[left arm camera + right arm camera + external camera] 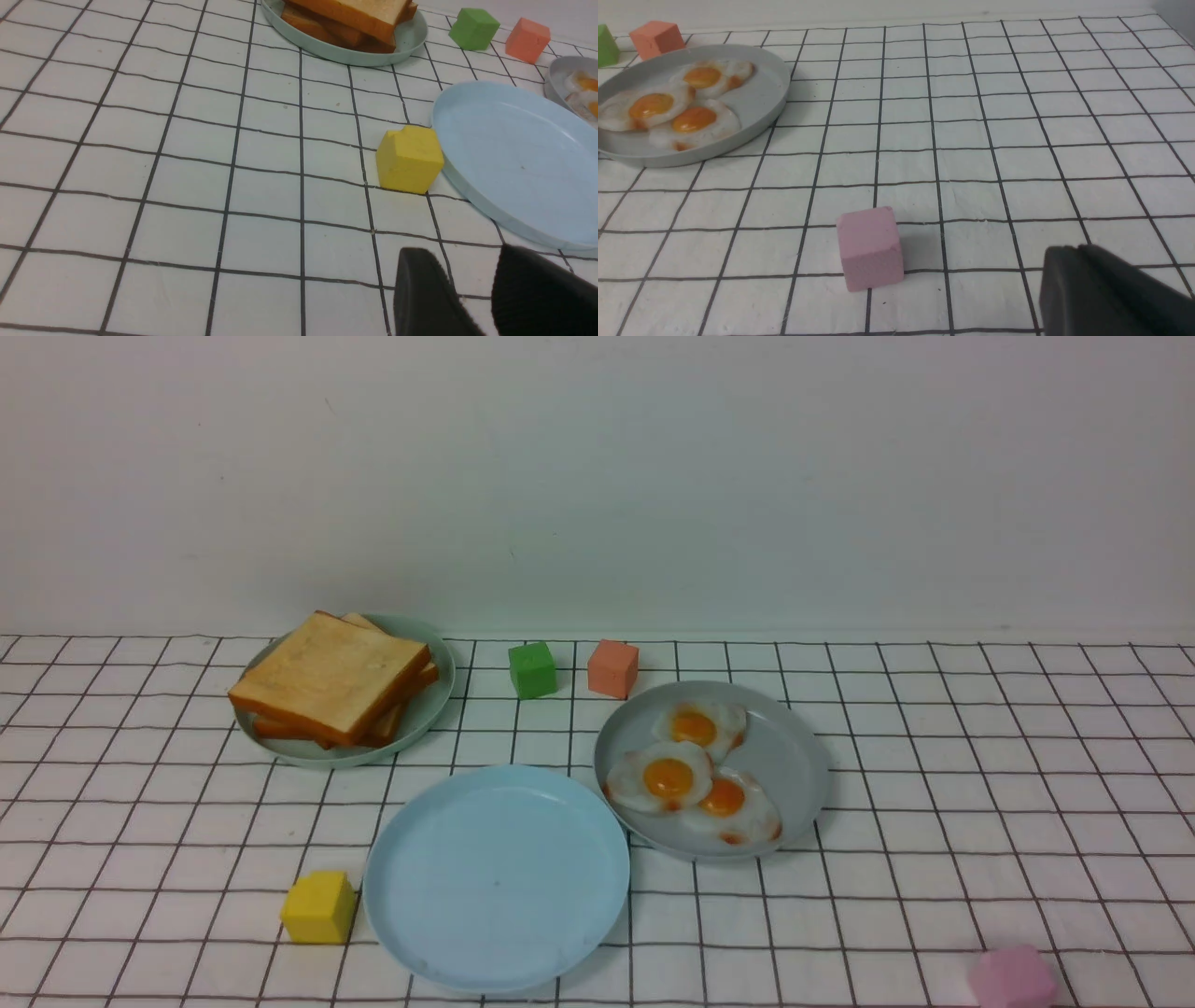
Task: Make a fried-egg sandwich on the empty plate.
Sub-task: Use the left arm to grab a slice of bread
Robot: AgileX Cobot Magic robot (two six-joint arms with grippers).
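Glistening eggs [669,777], thick square toast [327,677]

I am facing a plain off-white wall [597,476] that is rising at the far edge of the table [1027,896]. A white cloth [980,775] gridded with thin dark lines is covering it, and soft, even light is falling across everything.

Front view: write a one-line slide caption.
Empty blue plate in front, stacked toast back left, three fried eggs on the grey plate right, coloured cubes around.
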